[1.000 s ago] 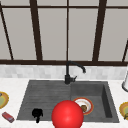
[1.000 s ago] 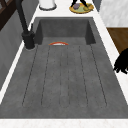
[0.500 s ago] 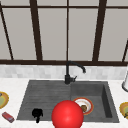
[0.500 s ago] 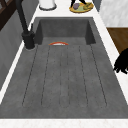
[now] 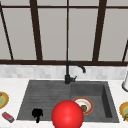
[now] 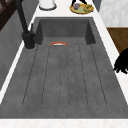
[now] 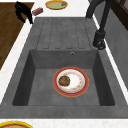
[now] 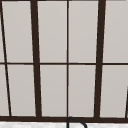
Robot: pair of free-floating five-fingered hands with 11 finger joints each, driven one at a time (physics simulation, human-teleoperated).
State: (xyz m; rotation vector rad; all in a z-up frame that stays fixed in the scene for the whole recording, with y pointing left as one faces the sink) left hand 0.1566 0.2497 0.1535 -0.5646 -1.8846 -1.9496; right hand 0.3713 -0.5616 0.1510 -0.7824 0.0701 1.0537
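At the lower left of the front view, the black left hand (image 5: 37,114) hangs over the front edge of the dark grey ribbed draining board (image 5: 42,100), its fingers drooping loosely and holding nothing. Nearest it, at the far left edge, lies a small flat red-pink block (image 5: 8,117) on the white counter (image 5: 15,87). A glossy red ball (image 5: 67,115) sits at the bottom centre.

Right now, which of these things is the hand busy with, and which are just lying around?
In play: right hand, at the yellow dish right of the sink.
Lying about: red-rimmed plate in the basin; red block; red ball; white jar; tap.
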